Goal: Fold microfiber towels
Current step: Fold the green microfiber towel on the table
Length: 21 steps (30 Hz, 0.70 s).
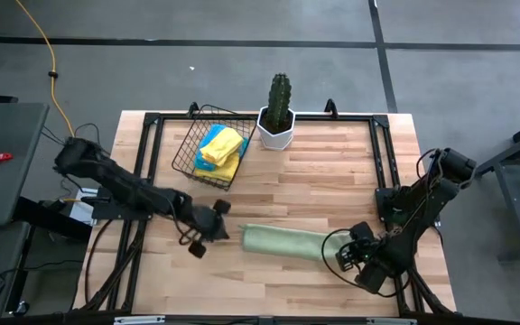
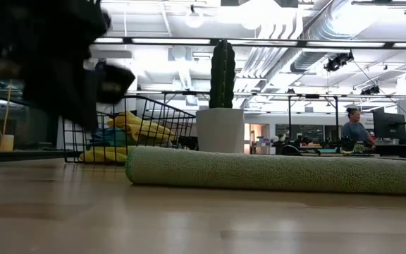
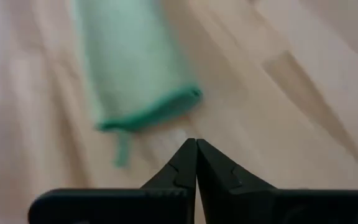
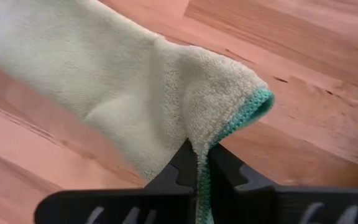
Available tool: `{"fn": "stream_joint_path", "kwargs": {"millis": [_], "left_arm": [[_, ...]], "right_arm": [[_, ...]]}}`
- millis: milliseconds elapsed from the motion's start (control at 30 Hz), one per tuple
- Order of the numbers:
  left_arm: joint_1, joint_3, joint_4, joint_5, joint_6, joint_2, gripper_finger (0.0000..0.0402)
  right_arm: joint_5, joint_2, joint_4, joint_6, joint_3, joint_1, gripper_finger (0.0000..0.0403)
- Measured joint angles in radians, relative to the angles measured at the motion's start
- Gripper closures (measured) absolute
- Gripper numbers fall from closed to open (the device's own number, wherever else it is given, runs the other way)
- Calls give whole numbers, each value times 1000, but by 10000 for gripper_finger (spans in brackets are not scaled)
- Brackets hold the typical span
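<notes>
Pinching pale green towel [image 4: 123,99] | right fingers [image 4: 219,171] | left fingers [image 3: 185,165] closed

Open-plan lab or office workspace: exposed ceiling ducts [image 2: 298,42] and strip lighting overhead, a person [image 2: 355,127] seated at monitors [image 2: 388,125] beyond the wooden worktop [image 1: 332,190], grey concrete floor [image 1: 242,63] with trailing cables.

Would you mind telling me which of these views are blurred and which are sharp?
Left wrist view: pale green towel smeared by motion blur, the arm's own fingers crisp. Low view: a dark arm blurred at upper left, the cactus fairly sharp. Right wrist view: towel pile sharp. High view: evenly lit, no glare.
</notes>
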Motion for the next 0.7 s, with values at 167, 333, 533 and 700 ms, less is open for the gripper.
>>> {"fn": "stream_joint_path", "kwargs": {"millis": [167, 333, 533, 700], "left_arm": [[-29, 0, 150, -32, -22, 198, 401], [-6, 29, 307, -36, -15, 353, 401], [10, 71, 329, -25, -15, 426, 401], [12, 70, 353, -7, -15, 423, 402]], "right_arm": [[38, 0, 52, -28, 0, -11, 403], [59, 0, 98, -78, 1, -36, 403], [208, 0, 188, -125, 1, -75, 403], [368, 0, 316, -209, 1, -134, 403]]}}
